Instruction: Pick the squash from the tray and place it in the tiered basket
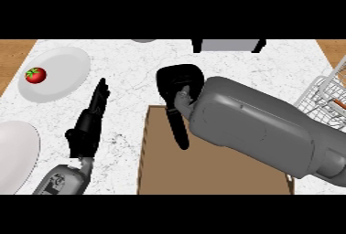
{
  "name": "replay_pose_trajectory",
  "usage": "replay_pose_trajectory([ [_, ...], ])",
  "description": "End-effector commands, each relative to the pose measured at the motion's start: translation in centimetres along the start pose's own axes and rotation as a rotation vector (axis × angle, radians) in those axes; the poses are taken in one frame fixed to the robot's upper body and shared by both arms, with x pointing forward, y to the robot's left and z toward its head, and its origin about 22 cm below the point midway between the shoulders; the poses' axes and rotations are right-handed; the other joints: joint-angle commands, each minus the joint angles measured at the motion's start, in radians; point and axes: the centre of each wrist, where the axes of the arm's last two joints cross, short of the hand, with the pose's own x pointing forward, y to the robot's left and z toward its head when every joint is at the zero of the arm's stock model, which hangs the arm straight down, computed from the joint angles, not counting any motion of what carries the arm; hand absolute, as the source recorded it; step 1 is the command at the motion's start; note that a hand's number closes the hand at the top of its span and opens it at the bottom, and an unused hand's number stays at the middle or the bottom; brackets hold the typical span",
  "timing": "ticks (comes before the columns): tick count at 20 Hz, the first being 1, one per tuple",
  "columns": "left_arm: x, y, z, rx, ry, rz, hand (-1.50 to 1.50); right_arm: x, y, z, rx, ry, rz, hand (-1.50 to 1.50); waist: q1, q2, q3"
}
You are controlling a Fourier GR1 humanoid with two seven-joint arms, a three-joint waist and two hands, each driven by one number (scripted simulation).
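Observation:
The brown tray (157,155) lies at the lower middle of the counter. No squash shows anywhere; my right forearm covers only the upper right part of the tray. My right hand (180,81) hangs over the tray's far edge with its back toward me, and what is under it is hidden. The wire tiered basket (317,98) stands at the right edge, with a small orange patch (339,104) showing inside it. My left hand (89,122) rests open on the counter left of the tray, fingers straight and pointing away.
A white plate (64,68) with a red tomato (35,75) sits at the far left. A second white plate (15,155) lies at the lower left edge. A grey object on black legs (228,45) stands at the back.

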Motion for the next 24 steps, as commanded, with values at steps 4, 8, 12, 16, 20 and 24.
replay_pose_trajectory([
  [4,0.6,0.7,0.2,0.003,0.001,0.014,0.0,1.2,2.0,-0.3,0.032,0.206,0.166,-1.5,-0.008,-0.005,0.001],
  [8,-0.1,0.9,0.3,0.028,0.0,-0.013,0.0,-0.3,2.2,-0.7,0.037,0.184,0.19,-1.5,-0.01,0.0,0.001],
  [12,0.7,0.0,-1.0,0.009,-0.002,-0.002,0.0,1.7,0.8,-0.4,0.025,0.145,0.254,-1.5,0.001,0.005,0.001],
  [16,1.8,0.3,-0.6,-0.004,-0.017,-0.004,0.0,0.8,2.3,-1.6,0.016,0.159,0.286,-1.5,0.002,0.002,0.002],
  [20,1.2,-0.5,0.1,0.002,-0.008,0.003,0.0,0.3,3.4,-3.1,-0.008,0.242,0.303,-1.5,0.004,0.002,0.001],
  [24,0.3,0.2,-0.5,0.006,-0.011,0.003,0.0,-0.5,4.5,-3.9,-0.016,0.259,0.273,-1.5,-0.006,0.004,0.001],
])
